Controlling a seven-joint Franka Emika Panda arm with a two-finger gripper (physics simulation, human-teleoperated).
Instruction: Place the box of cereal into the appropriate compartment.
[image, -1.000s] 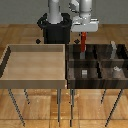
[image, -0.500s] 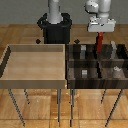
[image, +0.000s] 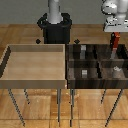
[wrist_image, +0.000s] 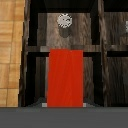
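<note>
The box of cereal (image: 116, 41) is a narrow red box with dark markings. It hangs upright from my gripper (image: 116, 36), which is shut on its top, above the far compartment at the exterior view's right of the dark compartment bin (image: 95, 62). In the wrist view the red box (wrist_image: 66, 77) fills the middle, over a dark compartment. The fingers themselves are hidden in the wrist view.
A light wooden tray (image: 35, 64) stands at the exterior view's left of the bin. Small grey blocks (image: 84, 73) lie in some compartments; a round pale object (wrist_image: 64, 20) lies in a compartment beyond the box. The robot base (image: 55, 25) is behind.
The arm has carried the red box toward the exterior view's right at about the same height, from the bin's middle rear to its far right rear.
</note>
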